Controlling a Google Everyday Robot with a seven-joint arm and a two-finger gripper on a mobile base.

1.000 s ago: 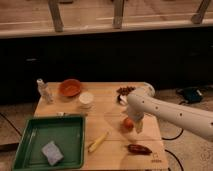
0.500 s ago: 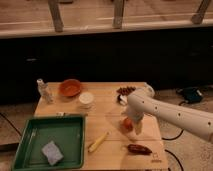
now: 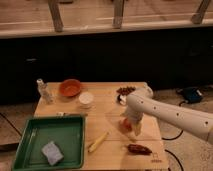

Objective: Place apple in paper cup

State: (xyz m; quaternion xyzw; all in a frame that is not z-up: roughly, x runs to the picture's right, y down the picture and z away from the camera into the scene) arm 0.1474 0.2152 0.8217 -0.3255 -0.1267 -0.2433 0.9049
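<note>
- Reaching down over the right half of the wooden table [image 3: 107, 112], the gripper [image 3: 131, 127] covers the apple [image 3: 124, 125]; how wide it stands, or whether it grips, cannot be told.
- The paper cup [image 3: 86, 99] stands well apart at upper left, beside the orange bowl [image 3: 70, 88].
- Bare wood lies between apple and cup.
- The green tray [image 3: 50, 131] fills the front-left corner.

A wooden bench [image 3: 106, 119] carries a green tray [image 3: 62, 134] at its front left corner, with a blue-grey sponge [image 3: 52, 152] lying at the tray's near end. Along the back edge stand a clear bottle [image 3: 44, 91] and, just beside it, an orange bowl [image 3: 70, 88] — farther right lies a small dark reddish heap [image 3: 126, 90]. Near the front edge lie a slanted yellow stick [image 3: 98, 142] and a dark red sausage [image 3: 138, 148] — apart from each other.
</note>
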